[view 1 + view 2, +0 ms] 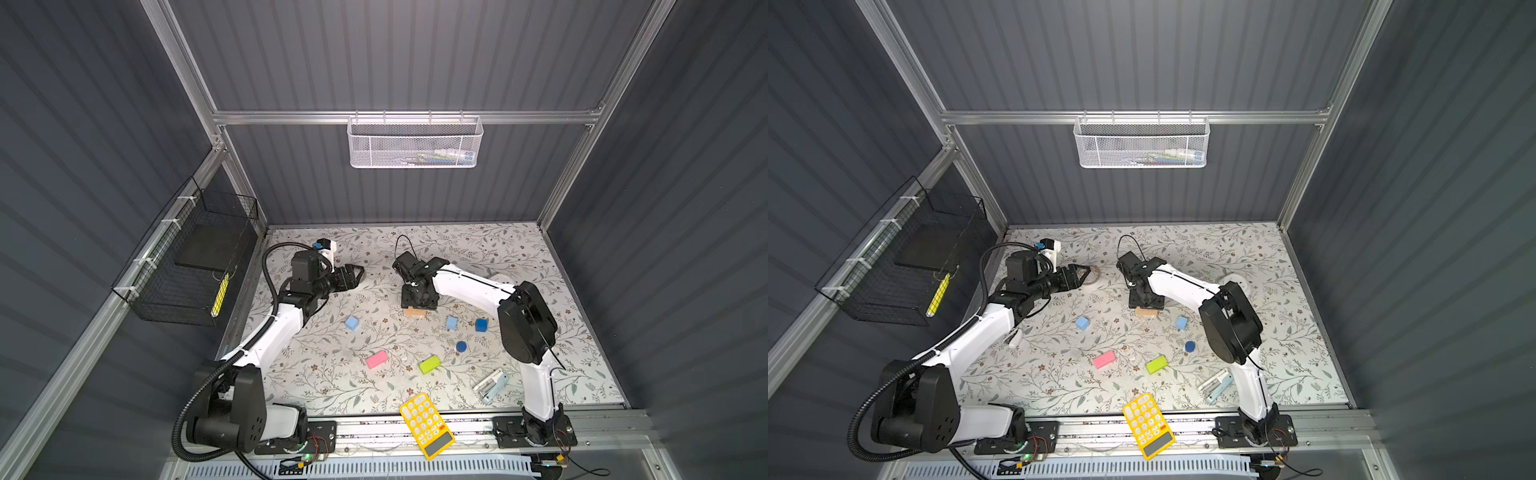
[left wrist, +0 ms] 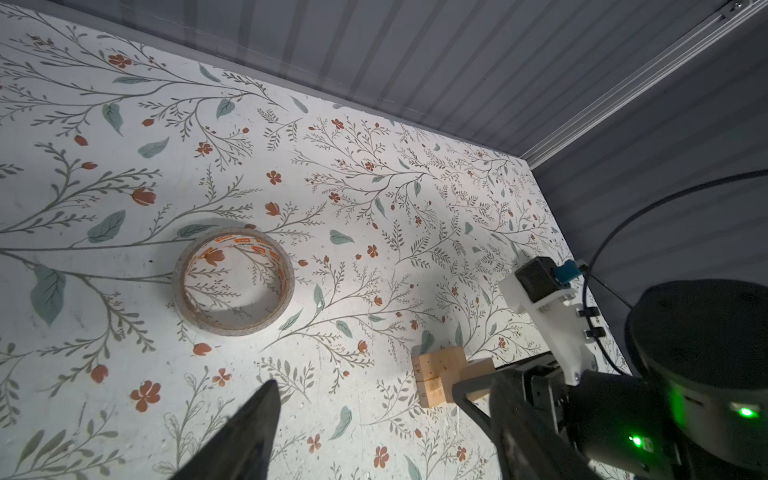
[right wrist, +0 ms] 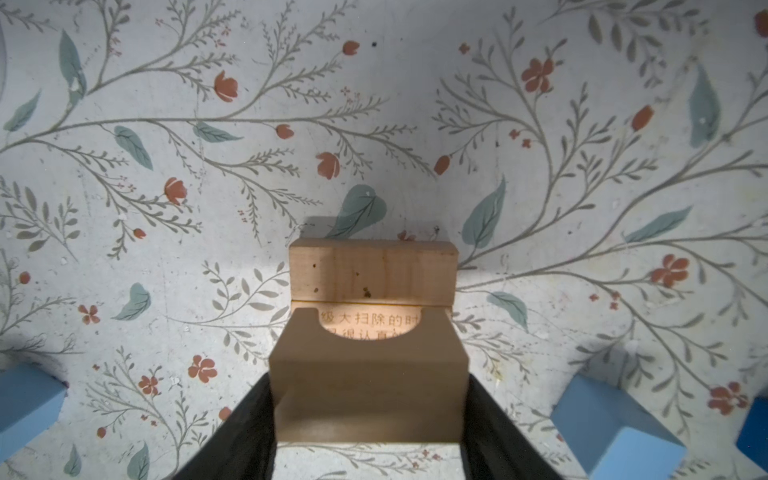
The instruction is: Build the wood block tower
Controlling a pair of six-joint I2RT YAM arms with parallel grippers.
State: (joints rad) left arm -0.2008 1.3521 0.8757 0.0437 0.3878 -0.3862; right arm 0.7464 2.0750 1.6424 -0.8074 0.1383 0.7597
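1. Well, the notched block (image 3: 368,399) is the piece in play. It is plain tan, clamped by its sides in the right gripper (image 3: 368,380), directly above the tan bars (image 3: 374,270).
2. Those two bars lie pressed together on the bench (image 1: 519,249), about the middle and toward the back. Whether one sits on the other I can't tell, nor whether the notched block already touches them.
3. So I'd say this is the base-laying step: the third tan piece is going on and the tower is barely begun.
4. Next, by my reckoning, the block needs lowering square and centred over the bars. Then the jaws should part gently so nothing gets dragged sideways.
5. The coloured pieces wait loose nearer the front. One light cube (image 1: 352,323) is left of the base, with another (image 1: 452,323) and the dark cube (image 1: 481,325) to its right. Closer in are the cylinder (image 1: 461,346), pink bar (image 1: 377,359) and green bar (image 1: 430,365).
6. The left gripper (image 1: 360,274) hangs off at the far left by the tape (image 2: 233,282). Its jaws are apart with nothing in them, and it is well apart from the base.
7. The stapler (image 1: 492,385) and calculator (image 1: 427,424) sit at the front edge and are no part of the job.
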